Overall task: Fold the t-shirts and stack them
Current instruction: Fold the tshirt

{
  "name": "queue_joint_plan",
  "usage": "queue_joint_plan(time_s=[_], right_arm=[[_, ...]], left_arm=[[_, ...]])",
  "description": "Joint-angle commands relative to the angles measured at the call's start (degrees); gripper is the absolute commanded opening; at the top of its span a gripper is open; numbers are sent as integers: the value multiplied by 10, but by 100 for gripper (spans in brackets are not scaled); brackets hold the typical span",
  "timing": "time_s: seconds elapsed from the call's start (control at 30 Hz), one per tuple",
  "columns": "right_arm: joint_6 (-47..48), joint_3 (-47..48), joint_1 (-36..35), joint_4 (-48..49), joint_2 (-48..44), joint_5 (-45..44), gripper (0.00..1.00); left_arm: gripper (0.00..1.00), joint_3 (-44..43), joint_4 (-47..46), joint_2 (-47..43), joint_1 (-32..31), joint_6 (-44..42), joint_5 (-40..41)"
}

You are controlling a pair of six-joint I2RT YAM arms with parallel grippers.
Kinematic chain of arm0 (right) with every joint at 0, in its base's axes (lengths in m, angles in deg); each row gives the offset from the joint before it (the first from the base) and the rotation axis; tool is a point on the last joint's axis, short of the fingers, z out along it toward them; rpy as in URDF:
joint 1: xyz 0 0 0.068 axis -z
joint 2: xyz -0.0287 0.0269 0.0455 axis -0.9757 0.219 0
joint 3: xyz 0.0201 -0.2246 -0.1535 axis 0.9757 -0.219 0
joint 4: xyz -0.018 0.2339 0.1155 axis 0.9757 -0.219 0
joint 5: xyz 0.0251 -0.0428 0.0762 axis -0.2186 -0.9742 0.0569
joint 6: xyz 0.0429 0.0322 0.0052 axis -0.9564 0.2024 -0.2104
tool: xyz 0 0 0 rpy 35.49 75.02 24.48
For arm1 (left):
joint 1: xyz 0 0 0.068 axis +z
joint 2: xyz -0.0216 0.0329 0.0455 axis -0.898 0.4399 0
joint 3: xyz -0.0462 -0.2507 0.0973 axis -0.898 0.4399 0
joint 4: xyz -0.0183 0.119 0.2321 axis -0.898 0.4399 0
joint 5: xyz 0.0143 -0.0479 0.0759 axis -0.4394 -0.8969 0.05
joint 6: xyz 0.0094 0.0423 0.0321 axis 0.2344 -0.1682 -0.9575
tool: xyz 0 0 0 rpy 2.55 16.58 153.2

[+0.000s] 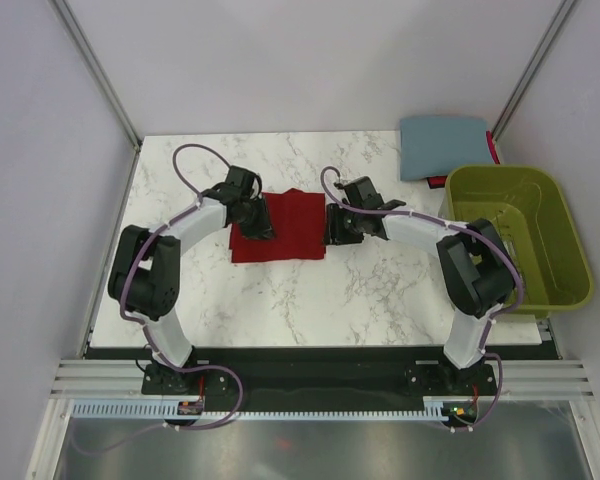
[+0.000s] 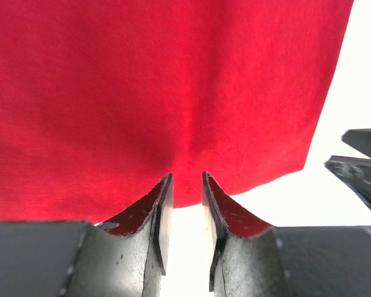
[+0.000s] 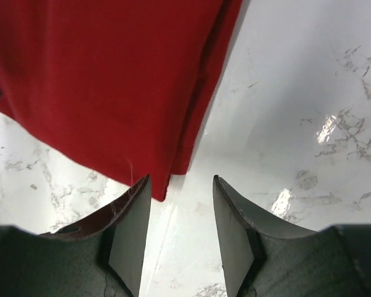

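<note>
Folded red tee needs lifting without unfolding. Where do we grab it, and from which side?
The dark red t-shirt lies flat, so probably take its right edge, where the folded layers stack. Bring the right claw in low from the right, one finger under, pinching all layers. Its open jaws face that edge.

I saw the dark red soft cloth t-shirt point(image 1: 280, 228) folded into a flat, near-square packet mid-way across the white marble table point(image 1: 380, 290). The slate blue-grey cloth t-shirt point(image 1: 442, 146) lay folded, well apart, at the far right corner.
</note>
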State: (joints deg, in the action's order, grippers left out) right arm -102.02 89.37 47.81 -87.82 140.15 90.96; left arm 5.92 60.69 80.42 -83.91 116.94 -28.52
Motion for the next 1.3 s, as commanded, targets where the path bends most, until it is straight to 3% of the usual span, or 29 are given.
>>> queue_joint_plan(time_s=[0.0,0.3,0.47,0.6,0.67,0.9,1.07,1.27], right_arm=[[16,31,1,-5,24,2,53],[4,-16,-1,58,39,52,51],[-1,-41,-1,74,41,65,45],[-2,-67,-1,76,14,49,9],[-3,-93,-1,76,-14,45,0],[-46,-227,-14,116,-114,46,1],[-46,-251,-12,97,-165,30,34],[-1,-148,55,76,-125,68,46]], left_arm=[[33,-18,18,-11,28,-24,14],[33,26,17,28,30,-29,24],[33,43,9,11,23,-21,25],[33,60,5,-13,21,-11,20],[33,79,3,-28,6,-8,21],[34,148,-6,-132,-34,30,-18],[43,99,24,-169,19,-16,-43],[47,-25,37,-71,115,-106,-91]])
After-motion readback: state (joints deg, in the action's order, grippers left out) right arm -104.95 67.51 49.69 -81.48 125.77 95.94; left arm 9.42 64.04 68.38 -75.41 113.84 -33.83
